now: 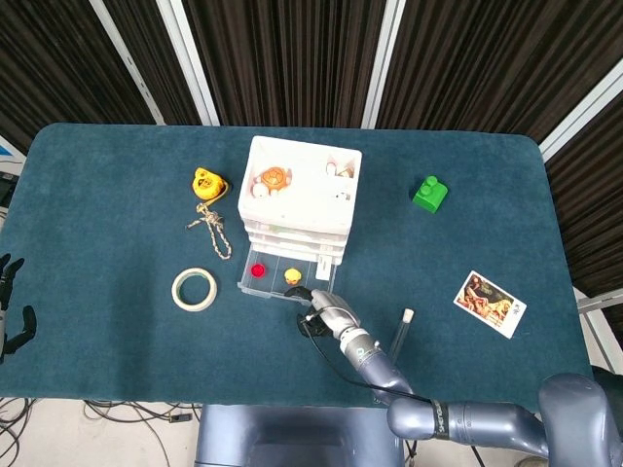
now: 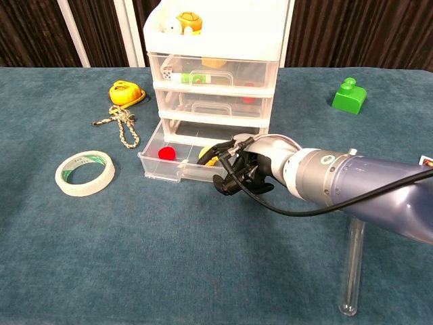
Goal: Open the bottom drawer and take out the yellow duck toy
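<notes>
Table [image 1: 117, 341] holds tape roll [image 1: 195, 289], rope [image 1: 214, 230], block [image 1: 428, 193].

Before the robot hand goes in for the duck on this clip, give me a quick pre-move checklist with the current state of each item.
1. Bottom drawer pulled out far enough to reach inside: ok.
2. Yellow duck toy visible in the drawer: ok.
3. Right robot hand free of the drawer front: cannot tell; it sits at the drawer's right front corner.
4. Red ball apart from the duck: ok.
5. Left robot hand out of the way at the table's left edge: ok.
6. Test tube away from the drawer: ok.
</notes>
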